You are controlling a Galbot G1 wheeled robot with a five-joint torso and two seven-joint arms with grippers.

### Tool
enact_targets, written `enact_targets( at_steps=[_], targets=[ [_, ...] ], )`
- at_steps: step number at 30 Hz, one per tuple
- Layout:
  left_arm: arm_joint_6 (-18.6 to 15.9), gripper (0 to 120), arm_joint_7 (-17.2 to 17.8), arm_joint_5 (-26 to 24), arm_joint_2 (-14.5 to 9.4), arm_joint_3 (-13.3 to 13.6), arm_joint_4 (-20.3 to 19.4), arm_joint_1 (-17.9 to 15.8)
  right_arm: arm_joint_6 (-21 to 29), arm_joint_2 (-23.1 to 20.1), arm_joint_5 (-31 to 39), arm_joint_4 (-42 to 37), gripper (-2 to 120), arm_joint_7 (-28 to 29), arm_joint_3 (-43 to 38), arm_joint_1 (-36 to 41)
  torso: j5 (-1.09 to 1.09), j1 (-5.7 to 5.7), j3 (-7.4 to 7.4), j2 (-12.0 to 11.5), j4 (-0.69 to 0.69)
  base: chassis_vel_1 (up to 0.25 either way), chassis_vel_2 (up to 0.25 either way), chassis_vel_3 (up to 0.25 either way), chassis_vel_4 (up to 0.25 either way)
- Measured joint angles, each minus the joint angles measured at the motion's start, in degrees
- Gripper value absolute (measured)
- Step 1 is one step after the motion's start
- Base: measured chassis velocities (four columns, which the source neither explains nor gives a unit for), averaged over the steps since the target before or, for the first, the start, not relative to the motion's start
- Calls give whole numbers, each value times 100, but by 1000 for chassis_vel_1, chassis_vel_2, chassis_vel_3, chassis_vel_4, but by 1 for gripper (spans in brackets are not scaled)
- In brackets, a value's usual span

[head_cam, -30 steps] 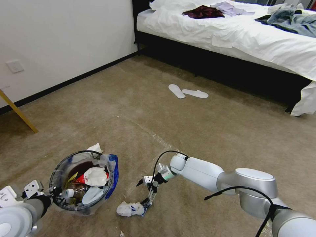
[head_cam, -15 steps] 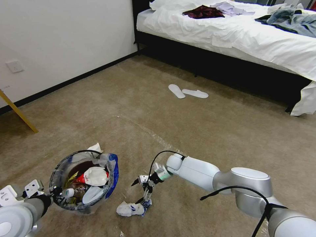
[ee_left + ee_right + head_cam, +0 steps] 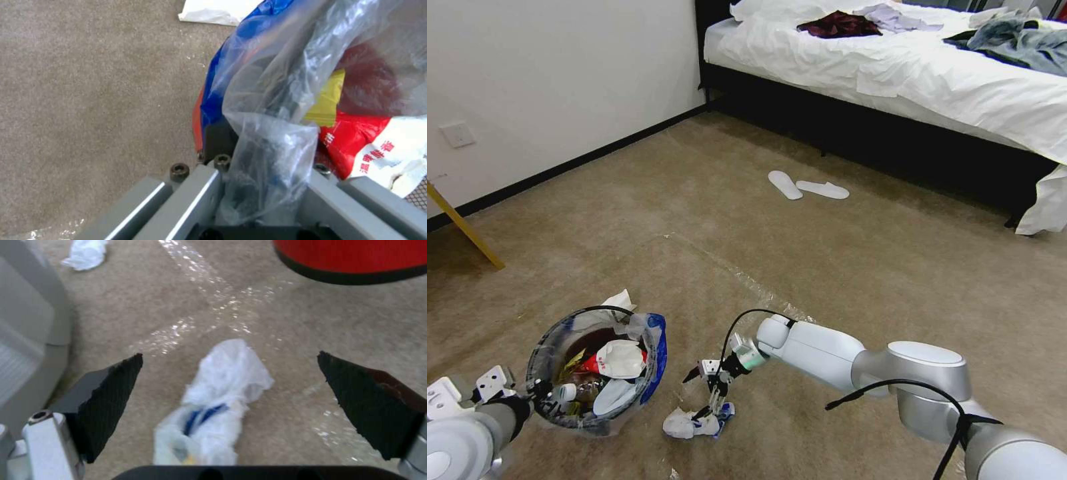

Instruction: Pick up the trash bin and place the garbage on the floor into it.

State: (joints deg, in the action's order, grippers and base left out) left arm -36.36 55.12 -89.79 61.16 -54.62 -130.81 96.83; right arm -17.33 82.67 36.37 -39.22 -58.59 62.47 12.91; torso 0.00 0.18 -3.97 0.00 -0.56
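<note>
Broadly, a beige carpeted floor is spread across the scene, with a white-sheeted bed on a dark frame set along the far side and a pair of flat white slippers laid on the carpet near it.

At the robot's near left, the small round trash bin with a red base, dark rim and blue-edged clear plastic liner is seen, already loaded with a red-and-white wrapper, a yellow scrap and crumpled tissue. Its near rim is clamped by the left gripper, whose fingers are closed on the rim and a fold of the liner.

The long white right arm is stretched across the front, and the right gripper is lowered to the floor just beside the bin. Its dark fingers are spread wide and nothing is held between them. Between them, on the carpet, the crumpled white tissue wad with blue markings is lying.

A second white scrap is left on the carpet, well apart.
</note>
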Motion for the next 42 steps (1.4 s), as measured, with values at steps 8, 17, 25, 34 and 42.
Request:
enact_targets(
  at_steps=[8, 17, 25, 34, 42],
  targets=[
    [-2, 0, -7, 20, 11, -2, -3, 12, -90, -24, -24, 30, 100, -185, 23, 52, 0, 0, 0, 0, 0, 0, 0, 0, 0],
    [-2, 0, -5, 15, 14, -22, -46, 34, -95, -30, -300, 107, 100, -4, 4, 117, 0, 0, 0, 0, 0, 0, 0, 0, 0],
    [-3, 0, -3, 13, 22, -36, -85, 57, -105, 100, -652, 386, 100, 357, -64, 184, 0, 0, 0, 0, 0, 0, 0, 0, 0],
    [-2, 0, 0, 10, 24, -40, -98, 78, -118, 140, -804, 476, 100, 554, -84, 236, 0, 0, 0, 0, 0, 0, 0, 0, 0],
    [-1, 0, 0, 10, 24, -39, -99, 58, -146, 145, -822, 485, 100, 484, -96, 286, 0, 0, 0, 0, 0, 0, 0, 0, 0]
  ],
)
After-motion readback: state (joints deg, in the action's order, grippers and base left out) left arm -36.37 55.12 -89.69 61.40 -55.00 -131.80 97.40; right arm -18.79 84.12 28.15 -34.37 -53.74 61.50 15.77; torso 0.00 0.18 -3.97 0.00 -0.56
